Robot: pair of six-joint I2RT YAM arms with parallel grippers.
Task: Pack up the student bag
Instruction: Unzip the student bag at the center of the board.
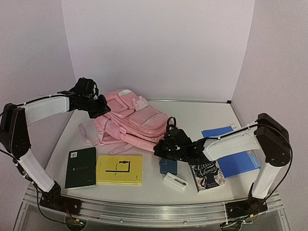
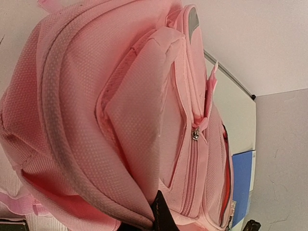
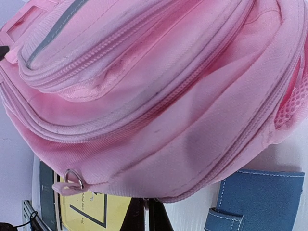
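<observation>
One title | book (image 1: 208, 175) | "Little Women" (white script) | near student bag (image 1: 132, 120)

- The student bag (image 1: 132, 122): large, soft, pink fabric backpack with several zipped front pockets, grey reflective strips and a mesh side panel.
- Pose: tilted, near side held up, front pockets up, slanted from far left to near right.
- Position: on the table (image 1: 207, 115), left of centre, toward the back.
- Visible pocket zips closed; pink straps trail off the near-left side.
</observation>
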